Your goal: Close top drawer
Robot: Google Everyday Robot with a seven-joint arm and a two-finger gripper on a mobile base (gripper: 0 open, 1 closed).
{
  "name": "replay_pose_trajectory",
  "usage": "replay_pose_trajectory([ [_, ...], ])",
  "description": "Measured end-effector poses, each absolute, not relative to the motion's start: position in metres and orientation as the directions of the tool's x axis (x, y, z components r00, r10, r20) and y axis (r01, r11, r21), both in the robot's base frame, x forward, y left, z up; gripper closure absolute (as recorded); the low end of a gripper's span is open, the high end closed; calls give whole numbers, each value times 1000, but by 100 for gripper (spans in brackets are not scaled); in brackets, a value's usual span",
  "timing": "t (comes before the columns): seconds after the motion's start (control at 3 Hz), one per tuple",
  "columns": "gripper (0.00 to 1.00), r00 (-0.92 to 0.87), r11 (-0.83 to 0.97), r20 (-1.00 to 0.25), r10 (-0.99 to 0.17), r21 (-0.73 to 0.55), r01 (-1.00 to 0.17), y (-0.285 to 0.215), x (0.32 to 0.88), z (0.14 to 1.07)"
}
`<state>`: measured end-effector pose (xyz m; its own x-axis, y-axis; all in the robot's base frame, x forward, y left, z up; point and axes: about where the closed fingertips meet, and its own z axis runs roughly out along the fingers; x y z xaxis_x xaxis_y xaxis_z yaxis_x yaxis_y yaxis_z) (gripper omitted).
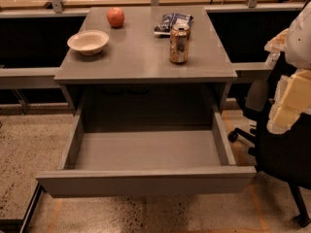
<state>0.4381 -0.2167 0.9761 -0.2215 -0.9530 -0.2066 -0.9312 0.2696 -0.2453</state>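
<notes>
Grey and pulled fully out beneath the table [141, 57], the top drawer [146, 181] needs a square push — bring your gripper [291, 101], at the right edge, clear of it, its jaws fully open, to mid-front — and press straight inward.

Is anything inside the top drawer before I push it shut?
The top drawer stands pulled out, and the floor that shows is bare grey. Its front wall hides the nearest strip of the floor. The gripper is at the right edge of the view, apart from the drawer.
</notes>
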Motion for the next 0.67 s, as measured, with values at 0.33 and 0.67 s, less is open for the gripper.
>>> replay_pose_trajectory([
  [0.33,0,-222,270,-207,-953,-245,-931,-217,438,976],
  [0.67,16,-222,272,-211,-952,-252,-929,-216,438,977],
])
